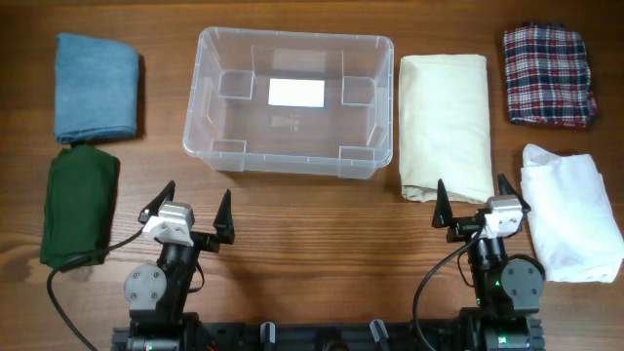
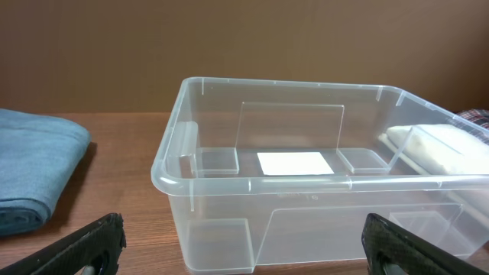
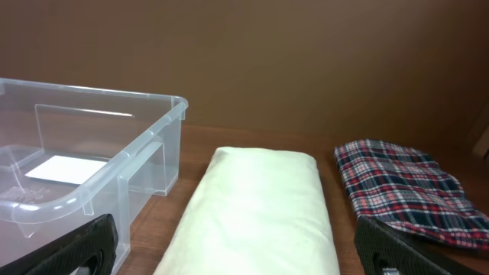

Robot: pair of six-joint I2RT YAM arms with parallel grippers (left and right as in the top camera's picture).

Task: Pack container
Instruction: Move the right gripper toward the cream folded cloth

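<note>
Far left: blue cloth [image 1: 96, 86], green cloth [image 1: 78, 205] staged, likely for left gripper [image 1: 199, 189]: fingers apart, empty. Centre: container [image 1: 292, 36], open side up, nothing inside, ready for loading. Just beside: cream cloth [image 1: 446, 125]. Then right gripper [image 1: 472, 181]: fingers apart, empty. Far right: plaid cloth [image 1: 549, 75], white cloth [image 1: 570, 210].

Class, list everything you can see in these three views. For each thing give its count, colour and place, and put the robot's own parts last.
container: one, clear, middle of the table, nothing packed in it
label: one, white, on the container's bottom
blue cloth: one, folded, far left
green cloth: one, dark, folded, near left, below the blue one
cream cloth: one, folded, just right of the container
plaid cloth: one, red, navy and white, far right
white cloth: one, folded, near right
table: one, brown wood, under everything
left end effector: one, black fingers, open, near edge
right end effector: one, black fingers, open, near edge
</note>
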